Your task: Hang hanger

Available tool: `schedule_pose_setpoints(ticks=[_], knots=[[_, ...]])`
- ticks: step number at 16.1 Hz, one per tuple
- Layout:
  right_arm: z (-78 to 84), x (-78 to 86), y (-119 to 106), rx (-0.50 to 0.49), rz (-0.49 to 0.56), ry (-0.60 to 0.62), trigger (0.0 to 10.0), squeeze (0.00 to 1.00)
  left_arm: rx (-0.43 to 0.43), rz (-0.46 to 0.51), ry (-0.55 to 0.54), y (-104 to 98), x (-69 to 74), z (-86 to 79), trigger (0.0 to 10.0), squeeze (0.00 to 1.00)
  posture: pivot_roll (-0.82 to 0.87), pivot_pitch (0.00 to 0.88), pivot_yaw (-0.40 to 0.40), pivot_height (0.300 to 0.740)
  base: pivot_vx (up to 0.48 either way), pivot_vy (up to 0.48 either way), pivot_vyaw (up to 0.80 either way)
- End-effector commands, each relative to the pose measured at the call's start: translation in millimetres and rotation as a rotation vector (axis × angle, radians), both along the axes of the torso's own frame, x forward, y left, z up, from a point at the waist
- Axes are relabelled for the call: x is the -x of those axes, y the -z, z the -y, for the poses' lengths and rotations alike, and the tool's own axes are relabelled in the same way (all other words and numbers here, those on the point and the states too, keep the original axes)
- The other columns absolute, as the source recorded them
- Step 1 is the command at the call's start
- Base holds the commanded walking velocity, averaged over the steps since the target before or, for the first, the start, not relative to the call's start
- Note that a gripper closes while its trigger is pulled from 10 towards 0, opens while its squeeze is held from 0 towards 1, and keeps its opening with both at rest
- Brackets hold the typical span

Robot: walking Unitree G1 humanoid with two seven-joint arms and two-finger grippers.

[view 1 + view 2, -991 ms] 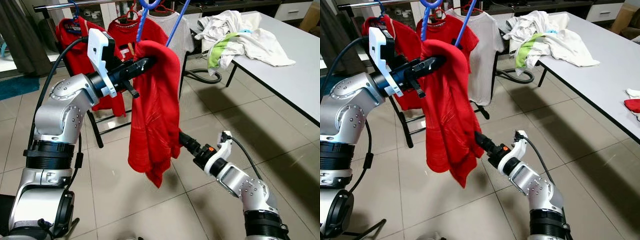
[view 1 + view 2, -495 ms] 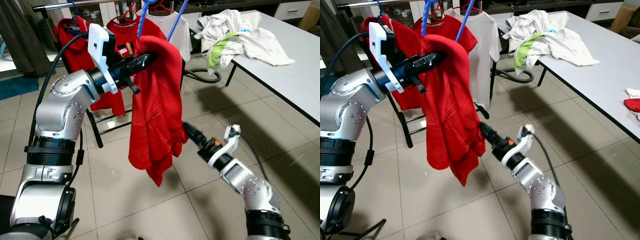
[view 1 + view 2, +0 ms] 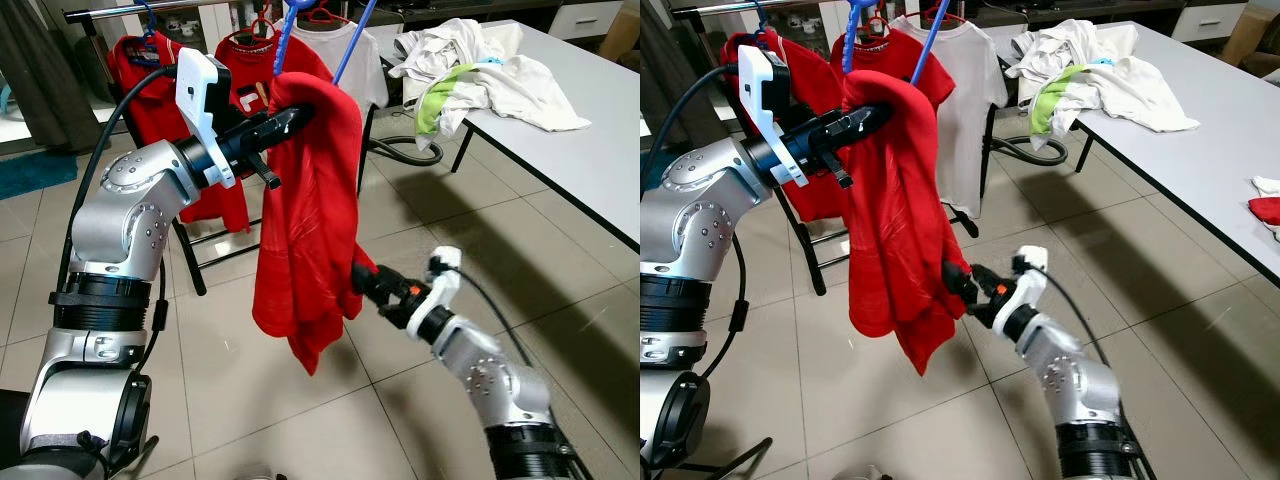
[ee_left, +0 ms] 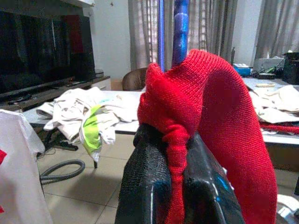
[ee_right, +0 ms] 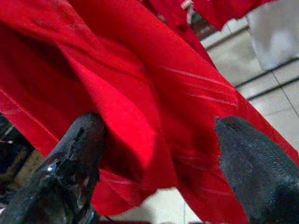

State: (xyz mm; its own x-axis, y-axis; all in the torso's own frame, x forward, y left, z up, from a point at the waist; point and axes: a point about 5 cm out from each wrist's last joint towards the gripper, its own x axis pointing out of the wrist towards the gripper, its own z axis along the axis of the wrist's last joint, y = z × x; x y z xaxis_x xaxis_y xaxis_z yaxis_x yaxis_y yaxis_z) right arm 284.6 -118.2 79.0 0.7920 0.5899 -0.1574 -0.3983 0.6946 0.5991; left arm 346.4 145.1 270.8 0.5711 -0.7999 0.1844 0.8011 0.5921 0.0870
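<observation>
My left gripper (image 4: 180, 186): jaws pinching a fold of one red shirt (image 3: 310, 220), raised before the clothes rack (image 3: 110, 14). Blue hanger (image 3: 285, 40): rods rising from the shirt's top. My right gripper (image 5: 159, 154): jaws spread against the shirt's lower cloth. Rack: three hung shirts, two red, one white. Desk (image 3: 590, 160): two clothes heaps (image 3: 480, 70).

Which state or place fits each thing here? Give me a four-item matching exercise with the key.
Things:
1. left tool
2. right tool
3. white T-shirt
4. pile of pale clothes

States or places:
A. heaped on the grey table
B. fingers open at the red shirt's lower edge
C. hanging on the rack behind
D. shut on the red shirt's collar

Pairs: 1-D, 2-B, 3-C, 4-A
</observation>
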Motion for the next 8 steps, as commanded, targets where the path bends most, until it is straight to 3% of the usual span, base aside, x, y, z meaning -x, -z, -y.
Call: schedule_pose_setpoints(ticks=[1, 4, 7, 8], knots=[[4.1, -3.1, -0.4, 0.005, 0.003, 0.045, 10.0, 0.0, 0.015, 0.054, 0.0, -14.6, 0.2, -1.4, 0.0, 0.0, 0.06, 0.0, 0.044, 0.74, 0.0, 0.0, 0.0], [5.2, -4.5, 2.8, 0.033, 0.002, 0.062, 10.0, 0.0, 0.021, 0.054, 0.002, -15.4, 0.1, -0.9, 0.0, 0.0, 0.06, 0.0, 0.044, 0.74, 0.0, 0.0, 0.0], [-4.2, -7.0, 15.2, 0.177, -0.03, 0.065, 10.0, 0.0, 0.039, 0.057, 0.007, -17.4, -1.0, 2.9, 0.0, 0.0, 0.06, 0.0, 0.048, 0.74, 0.0, 0.0, 0.0], [-9.0, -9.8, 14.7, 0.149, -0.042, 0.084, 10.0, 0.0, 0.045, 0.058, 0.013, -18.1, -0.9, 5.0, 0.0, 0.0, 0.06, 0.0, 0.047, 0.74, 0.0, 0.0, 0.0]])
